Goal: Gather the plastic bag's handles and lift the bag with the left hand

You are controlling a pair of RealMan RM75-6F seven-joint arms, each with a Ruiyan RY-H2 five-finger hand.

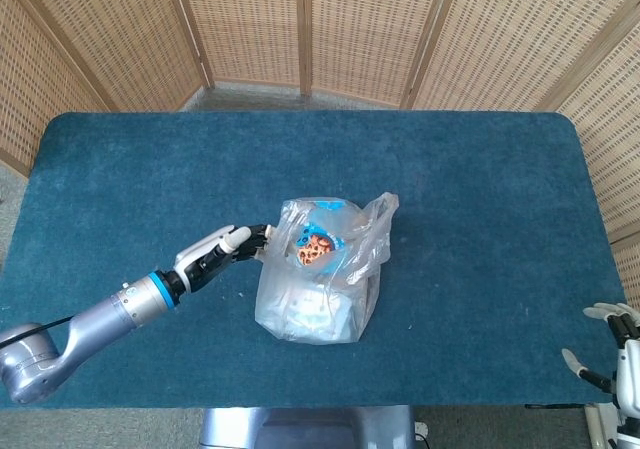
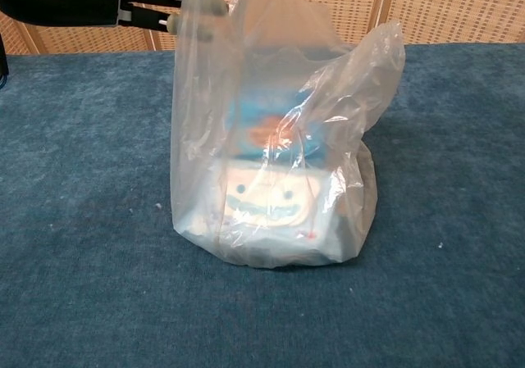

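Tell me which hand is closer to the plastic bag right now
Left. The left hand is at the plastic bag, fingertips reaching its near handle at the upper left edge. The right hand sits far off at the table's right front corner, apart from the bag.

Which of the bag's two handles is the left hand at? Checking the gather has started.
The handle on the robot's left: the left hand touches it, while the other handle stands free.
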